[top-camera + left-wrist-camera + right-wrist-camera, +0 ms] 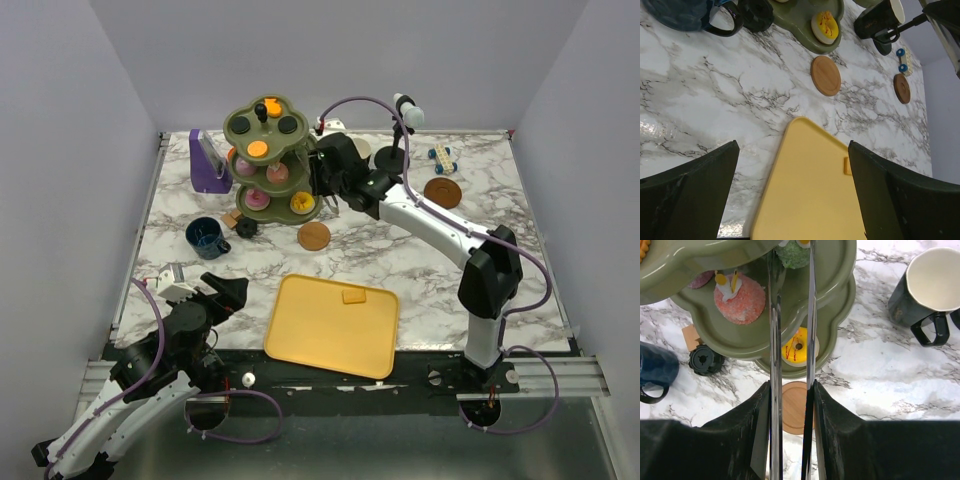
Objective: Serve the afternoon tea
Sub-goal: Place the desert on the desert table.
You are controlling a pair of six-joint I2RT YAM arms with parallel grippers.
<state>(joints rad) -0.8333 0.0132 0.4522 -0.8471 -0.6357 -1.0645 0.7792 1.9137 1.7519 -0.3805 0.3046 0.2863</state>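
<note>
the left gripper (228, 289) hung above the table, wide open. the right arm (440, 225) reached far, its right gripper (791, 392) squeezing metal tongs (775, 315).

Marble table (400, 272) | olive-green stand (268, 165) just left of right pincer (318, 188) | brown coaster (314, 236) just nearward of it | dark-blue mug (205, 237) farther left | yellow tray (330, 325) well nearward | second coaster (442, 192) to its right

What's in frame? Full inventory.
Tiered stand: 1, olive, back left.
Treats: several, mixed, on tiers.
Blue mug: 1, dark, front-left of stand.
Black mug: 1, cream-lined, right of stand.
Coasters: 2, brown, mid-table.
Loose pieces: 2, black, tan, by blue mug.
Tray: 1, yellow, near edge.
Holder: 1, purple, by stand.
Ball-top post: 1, black-white, back right.
Toy block: 1, blue-white, back right.
Left gripper: black, open, near-left.
Right gripper: black, shut on tongs, at stand.
</note>
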